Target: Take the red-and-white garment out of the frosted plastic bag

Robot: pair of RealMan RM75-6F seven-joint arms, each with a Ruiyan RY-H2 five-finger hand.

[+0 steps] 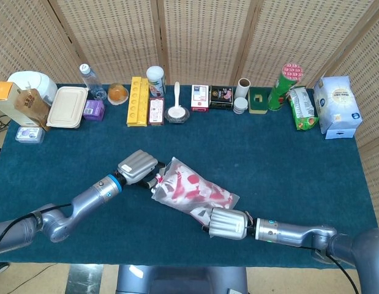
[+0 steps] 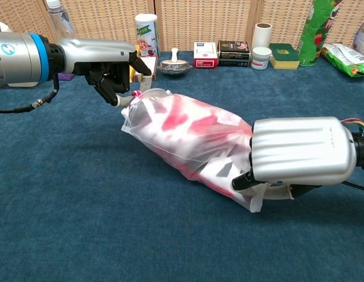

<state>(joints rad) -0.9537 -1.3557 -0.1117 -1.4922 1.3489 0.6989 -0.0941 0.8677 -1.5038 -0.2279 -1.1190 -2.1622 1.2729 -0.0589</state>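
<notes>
Where your head view looks down on the blue-covered bench, the frosted plastic bag lies slantwise near the front edge with the red-and-white garment mostly inside it. Your left robot hand sits at the bag's upper-left end, and your right robot hand sits at its lower-right end. Along the back edge stand a water bottle, a green tube can and a white-and-blue pouch.

From your chest view, the left robot hand pinches the garment's end at the bag's open mouth between pale fingertips. The right robot hand grips the bag's bottom corner, its fingers curled under the plastic. The garment shows red and white through the film, with one end sticking out of the bag's mouth.
</notes>
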